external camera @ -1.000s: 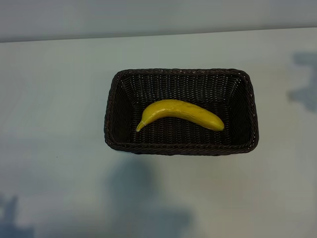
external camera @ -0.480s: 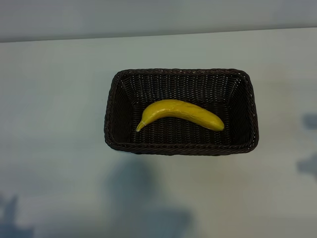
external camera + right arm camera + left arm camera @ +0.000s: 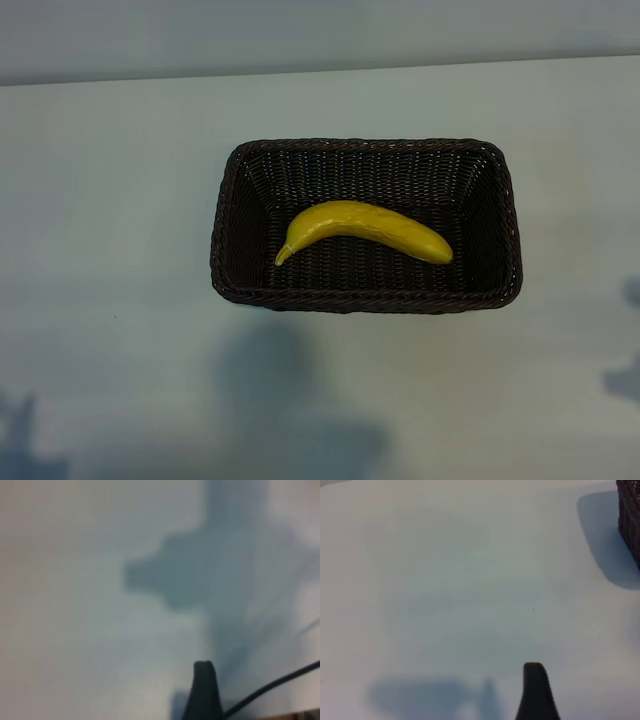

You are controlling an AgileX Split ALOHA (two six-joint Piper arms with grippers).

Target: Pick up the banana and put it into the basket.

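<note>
The banana (image 3: 362, 231) lies inside the basket (image 3: 366, 301) on the desk (image 3: 110, 200), so the task looks done; both grippers stand apart, empty, and need only park.

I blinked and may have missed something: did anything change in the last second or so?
Only my right arm moved: its shadow near the right edge slid down toward the lower right corner. Nothing was grasped or released. The banana lies in the basket just as before.
</note>
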